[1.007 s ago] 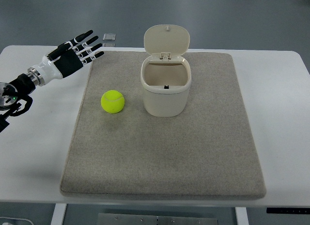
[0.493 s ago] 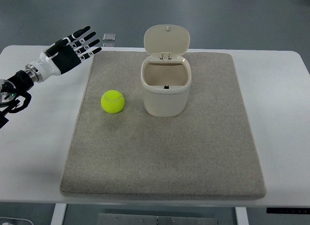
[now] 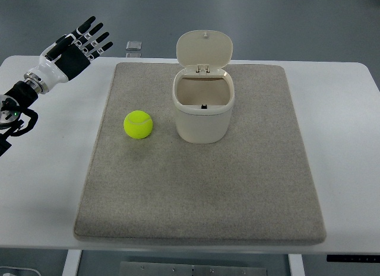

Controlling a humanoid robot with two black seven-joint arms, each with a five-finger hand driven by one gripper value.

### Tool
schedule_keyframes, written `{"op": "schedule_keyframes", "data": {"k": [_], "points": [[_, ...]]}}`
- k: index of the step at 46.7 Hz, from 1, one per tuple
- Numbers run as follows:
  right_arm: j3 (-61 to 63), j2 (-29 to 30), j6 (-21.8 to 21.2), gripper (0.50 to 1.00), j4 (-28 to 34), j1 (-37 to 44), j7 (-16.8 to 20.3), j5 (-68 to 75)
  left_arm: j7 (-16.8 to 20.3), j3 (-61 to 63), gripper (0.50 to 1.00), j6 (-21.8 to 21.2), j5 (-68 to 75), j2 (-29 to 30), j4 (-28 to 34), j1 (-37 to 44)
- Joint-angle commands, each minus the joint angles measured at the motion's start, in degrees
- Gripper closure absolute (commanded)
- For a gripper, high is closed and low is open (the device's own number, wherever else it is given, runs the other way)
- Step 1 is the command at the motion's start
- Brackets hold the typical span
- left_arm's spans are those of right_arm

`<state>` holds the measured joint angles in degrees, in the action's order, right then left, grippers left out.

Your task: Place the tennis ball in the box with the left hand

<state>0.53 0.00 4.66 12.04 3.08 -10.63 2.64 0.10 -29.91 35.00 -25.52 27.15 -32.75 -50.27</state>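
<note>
From the top view, a white bench fills most of the frame, with a grey-blue floor beyond its far edge. A large grey felt mat with rounded corners lies on the bench and covers most of it.

One cream plastic box with rounded sides stands on the far half of the mat, its hinged lid tipped up and back so the inside is open to view. One yellow-green tennis ball rests on the mat just to the left of the box, apart from it. One small clear square piece lies on the bench's far edge, beyond and left of the box.

One black-and-white left robot hand shows, well to the left of the box and beyond the ball, off the mat's far left corner. Its fingers are spread apart and straight, holding nothing. Its dark arm comes in from the left edge.
</note>
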Motion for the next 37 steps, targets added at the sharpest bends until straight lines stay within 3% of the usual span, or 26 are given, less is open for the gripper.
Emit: {"op": "schedule_keyframes", "data": {"k": [1,6,13,17,29,33,37], "points": [[0.0,0.0,0.0,0.562,0.0,0.1,0.0,0.0,0.3,0.0,0.504,0.0,6.0,0.4,0.0,0.1],[0.0,0.0,0.0,0.562,0.0,0.0,0.0,0.0,2.8,-0.5,0.504,0.0,20.5,1.4,0.0,-0.3],[0.0,0.0,0.0,0.562,0.0,0.1,0.0,0.0,11.2,-0.6,0.506,0.0,33.9,2.6,-0.7,-0.5],[0.0,0.0,0.0,0.562,0.0,0.0,0.0,0.0,13.9,-0.1,0.506,0.0,38.1,3.3,-0.7,-0.5],[0.1,0.0,0.0,0.562,0.0,0.0,0.0,0.0,15.6,-0.1,0.506,-0.4,57.4,9.0,-6.3,-0.6],[0.0,0.0,0.0,0.562,0.0,0.0,0.0,0.0,18.0,-0.1,0.506,-3.7,61.9,11.4,-11.5,-0.5],[0.0,0.0,0.0,0.562,0.0,0.0,0.0,0.0,18.1,0.0,0.506,-7.7,65.3,12.7,-16.0,-0.5]]}}
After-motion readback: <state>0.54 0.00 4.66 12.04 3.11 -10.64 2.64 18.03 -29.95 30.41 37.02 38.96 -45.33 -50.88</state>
